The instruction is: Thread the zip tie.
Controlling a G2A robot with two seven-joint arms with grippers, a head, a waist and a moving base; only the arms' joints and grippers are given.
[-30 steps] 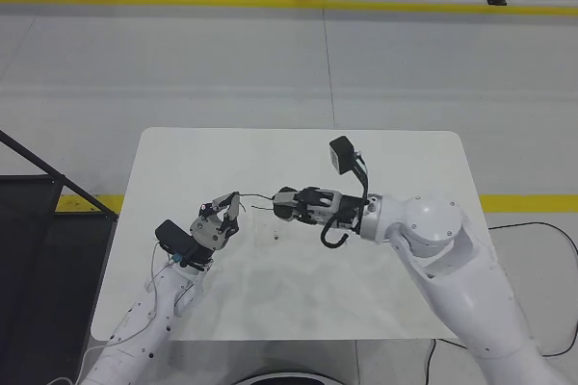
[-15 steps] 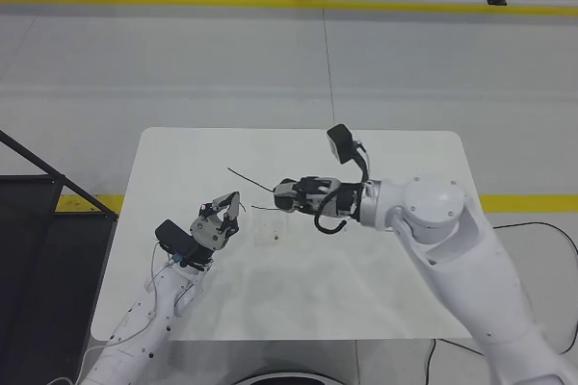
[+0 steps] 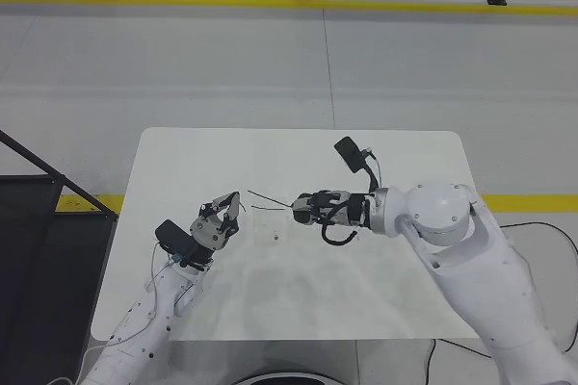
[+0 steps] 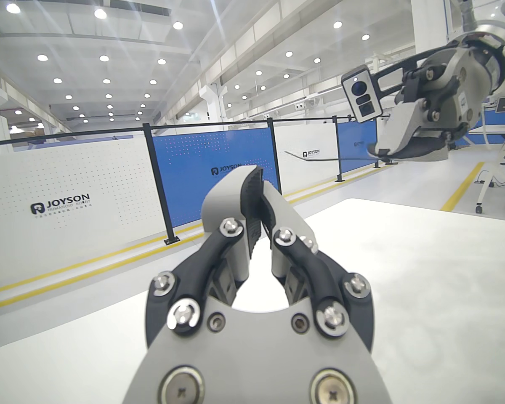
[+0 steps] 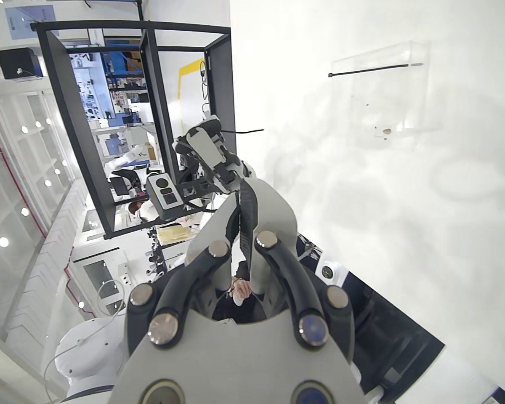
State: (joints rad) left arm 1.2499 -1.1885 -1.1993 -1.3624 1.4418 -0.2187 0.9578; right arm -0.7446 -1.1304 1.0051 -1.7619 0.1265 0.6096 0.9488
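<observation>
Backing off to the right now with the right end effector (image 3: 296, 205), pinched shut on one end of the zip tie (image 4: 320, 159). A second ago, tie tip right up by the left end effector (image 4: 259, 178); half a second ago, swung up and away toward the far left; now drawn back slightly and just short of that partner, a small gap between. No movement at all on the left side: parked at the near left of the desk (image 3: 414, 289), fingertips pressed together, a thin black tie held between them, its end sticking out. So no handover and no threading yet, with a tie carried by each side, the right one's free end pointing left, up off the desk. Down between the two, slightly nearer: a clear box (image 5: 383, 98) with another tie (image 5: 374, 70) lying across it. Looks like a reset rather than progress, probably lining up for a fresh pass. Next up, by the look of it: steadying that thin free end and aiming it again, with wobble at the tip the likely spoiler.
</observation>
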